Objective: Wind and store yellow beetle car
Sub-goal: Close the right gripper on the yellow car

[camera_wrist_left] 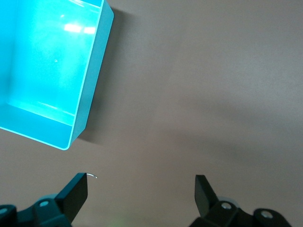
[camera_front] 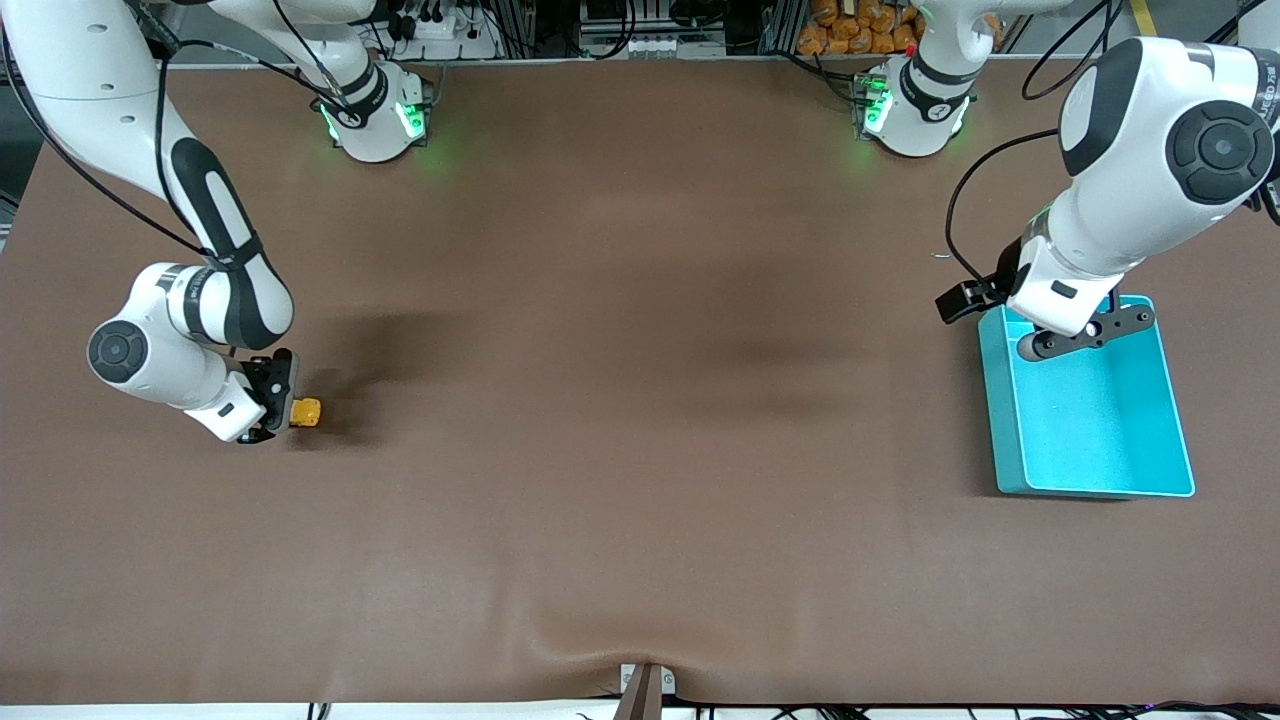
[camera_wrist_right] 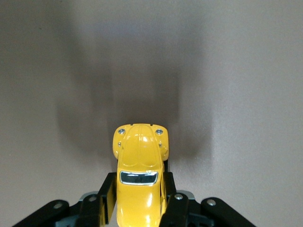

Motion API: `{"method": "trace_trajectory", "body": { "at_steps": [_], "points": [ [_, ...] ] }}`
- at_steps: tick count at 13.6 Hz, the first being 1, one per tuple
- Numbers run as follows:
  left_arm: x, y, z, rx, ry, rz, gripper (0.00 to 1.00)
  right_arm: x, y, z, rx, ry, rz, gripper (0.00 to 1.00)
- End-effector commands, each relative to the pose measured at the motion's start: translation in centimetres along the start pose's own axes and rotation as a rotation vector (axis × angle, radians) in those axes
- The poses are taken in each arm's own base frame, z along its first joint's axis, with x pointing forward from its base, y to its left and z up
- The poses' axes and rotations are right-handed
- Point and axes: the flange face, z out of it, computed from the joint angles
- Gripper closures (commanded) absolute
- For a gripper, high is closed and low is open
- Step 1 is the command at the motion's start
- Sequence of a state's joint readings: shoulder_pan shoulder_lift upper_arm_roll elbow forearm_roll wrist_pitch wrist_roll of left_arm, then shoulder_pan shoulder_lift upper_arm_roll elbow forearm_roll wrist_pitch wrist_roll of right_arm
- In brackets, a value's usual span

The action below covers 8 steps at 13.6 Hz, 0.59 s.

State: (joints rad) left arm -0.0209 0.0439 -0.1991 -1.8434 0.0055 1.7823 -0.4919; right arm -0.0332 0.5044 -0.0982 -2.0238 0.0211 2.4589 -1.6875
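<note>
The yellow beetle car (camera_wrist_right: 140, 184) is showing as a glossy yellow-orange toy with a rounded, domed body, a small dark window edged in silver across its roofline, and two tiny silver studs like headlamps on its curved hood. No lettering or brand mark is readable on it. It is sitting down at the brown surface (camera_front: 640, 450), toward the right arm's end and well apart from the turquoise bin (camera_front: 1184, 440); whether its wheels are touching cannot be told.

The right gripper (camera_front: 283, 405) is reaching low toward the surface, its fingers (camera_wrist_right: 108, 198) pressing against both flanks of the car and gripping its rear half, so the hood is sticking out ahead of them.

The left gripper (camera_wrist_left: 141, 191) is waiting above the bin's edge farthest from the front camera, its fingers (camera_wrist_left: 75, 191) spread wide with nothing between them. The bin is lying at the left arm's end of the surface, its pale turquoise floor catching glare.
</note>
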Motion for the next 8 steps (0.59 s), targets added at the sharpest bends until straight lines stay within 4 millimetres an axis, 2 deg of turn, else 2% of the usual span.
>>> {"method": "trace_trajectory", "body": {
  "at_steps": [1, 3, 4, 7, 8],
  "points": [
    [-0.4, -0.2, -0.2, -0.022, 0.006, -0.015, 0.00, -2.0, 0.5, 5.7, 0.027, 0.004, 0.009, 0.57],
    [-0.4, -0.2, -0.2, -0.022, 0.006, -0.015, 0.00, -2.1, 0.6, 5.8, 0.027, 0.002, 0.012, 0.51],
    [-0.4, -0.2, -0.2, -0.021, 0.006, -0.015, 0.00, -2.1, 0.9, 5.6, 0.021, 0.003, 0.014, 0.42],
    [-0.4, -0.1, -0.2, -0.022, 0.006, -0.014, 0.00, -3.5, 2.4, 3.6, 0.049, 0.013, 0.036, 0.00],
    [-0.4, -0.2, -0.2, -0.022, 0.006, -0.015, 0.00, -3.6, 3.2, 2.2, 0.070, 0.018, 0.035, 0.00]
  ]
}}
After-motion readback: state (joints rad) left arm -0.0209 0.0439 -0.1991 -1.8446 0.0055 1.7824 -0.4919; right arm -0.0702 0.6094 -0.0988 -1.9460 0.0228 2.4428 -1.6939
